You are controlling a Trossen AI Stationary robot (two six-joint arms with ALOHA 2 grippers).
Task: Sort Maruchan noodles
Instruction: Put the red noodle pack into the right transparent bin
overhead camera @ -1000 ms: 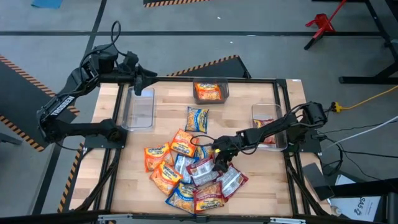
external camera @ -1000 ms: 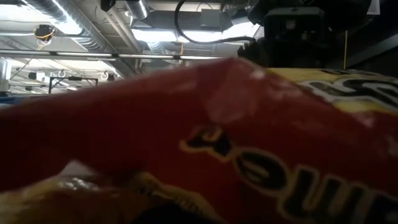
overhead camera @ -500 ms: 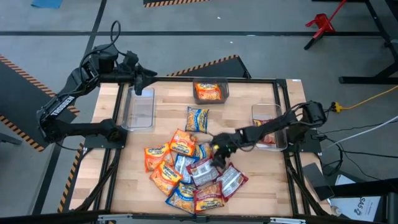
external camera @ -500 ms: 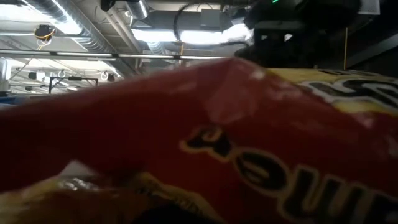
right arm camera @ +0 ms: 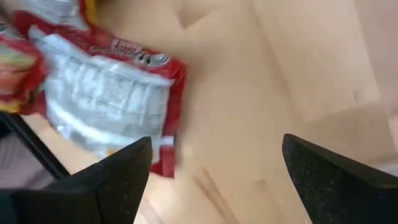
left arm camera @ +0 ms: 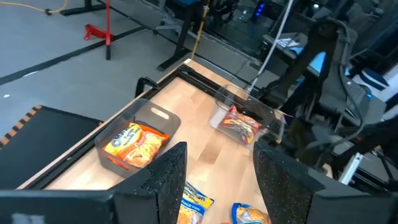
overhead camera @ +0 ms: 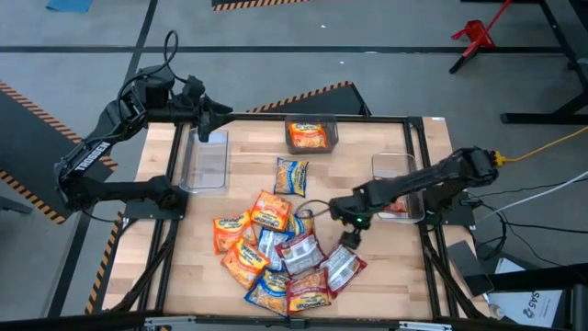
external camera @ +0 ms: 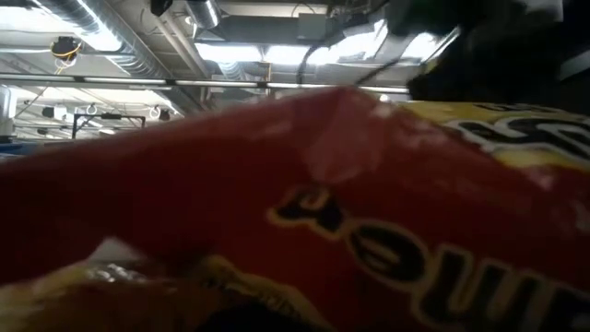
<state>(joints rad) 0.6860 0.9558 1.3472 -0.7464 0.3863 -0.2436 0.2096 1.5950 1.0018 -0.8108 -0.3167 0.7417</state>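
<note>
Three clear bins (overhead camera: 206, 164) near the wooden counter's (overhead camera: 367, 285) far edge, a red stand (overhead camera: 475, 35) on the floor beyond.

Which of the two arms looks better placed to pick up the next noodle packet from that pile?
The right. Its end effector hangs open at the pile's edge, beside a red-and-silver packet. The left end effector waits, open, over the far clear bin.

**Four viewpoints on one table**

The whole table (overhead camera: 276, 147) is seen at a slant from overhead. The low view is almost filled by a red packet (external camera: 295, 212) lying against the lens. The far bins (left arm camera: 134, 140) are faced from the left wrist; bare tabletop is seen closely from the right wrist.
</note>
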